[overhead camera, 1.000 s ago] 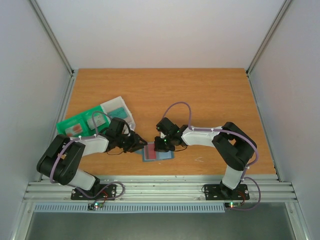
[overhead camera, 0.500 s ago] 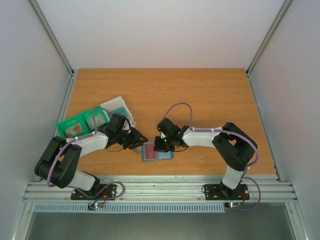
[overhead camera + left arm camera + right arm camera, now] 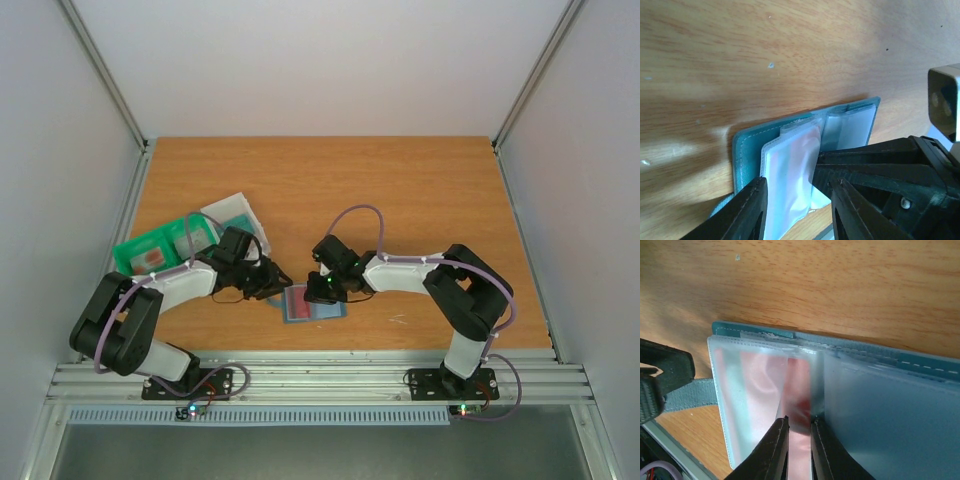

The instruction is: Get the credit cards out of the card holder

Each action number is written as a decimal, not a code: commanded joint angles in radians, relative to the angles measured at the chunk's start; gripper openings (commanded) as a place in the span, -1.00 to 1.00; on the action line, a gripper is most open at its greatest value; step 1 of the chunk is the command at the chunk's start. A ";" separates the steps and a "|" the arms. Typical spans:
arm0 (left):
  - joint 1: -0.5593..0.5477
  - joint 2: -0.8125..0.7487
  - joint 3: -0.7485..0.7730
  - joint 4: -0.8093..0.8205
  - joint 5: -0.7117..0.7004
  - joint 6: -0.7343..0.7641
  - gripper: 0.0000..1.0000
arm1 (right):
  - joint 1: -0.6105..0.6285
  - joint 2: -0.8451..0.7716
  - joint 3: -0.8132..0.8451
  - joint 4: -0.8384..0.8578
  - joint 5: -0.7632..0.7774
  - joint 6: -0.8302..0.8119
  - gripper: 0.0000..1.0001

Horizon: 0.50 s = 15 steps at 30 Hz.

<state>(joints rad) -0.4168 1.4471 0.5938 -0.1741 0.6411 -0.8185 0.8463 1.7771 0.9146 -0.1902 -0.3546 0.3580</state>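
The slate-blue card holder (image 3: 316, 305) lies open on the table between both arms. In the left wrist view it (image 3: 747, 150) shows a clear sleeve with a pinkish card inside. My left gripper (image 3: 282, 282) (image 3: 797, 210) is open, its fingers straddling the sleeve's near edge. My right gripper (image 3: 322, 290) (image 3: 800, 452) is nearly closed, just over a reddish-pink card (image 3: 801, 390) that sticks out of the sleeve at the holder's (image 3: 875, 415) fold. The right gripper's black body fills the right of the left wrist view (image 3: 890, 170).
A green tray (image 3: 137, 247) and a clear whitish tray (image 3: 238, 213) sit beyond the left arm, with cards in them. The table's near edge and a metal rail run just below the holder. Walls close in both sides.
The left gripper has barely moved. The right gripper and the holder have shifted a little left.
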 commanded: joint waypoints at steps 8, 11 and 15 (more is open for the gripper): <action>-0.004 -0.034 -0.063 -0.005 -0.009 0.030 -0.24 | 0.010 0.060 0.032 -0.087 0.048 0.005 -0.76; -0.004 -0.041 -0.072 0.026 0.014 0.018 -0.22 | 0.010 0.080 0.017 -0.090 0.054 0.004 -0.84; -0.004 -0.048 -0.074 0.063 0.033 -0.008 -0.20 | 0.010 0.081 0.001 -0.103 0.084 -0.005 -0.94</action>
<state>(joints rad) -0.4168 1.4220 0.5320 -0.1707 0.6472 -0.8135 0.8474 1.8019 0.9470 -0.2260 -0.3473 0.3603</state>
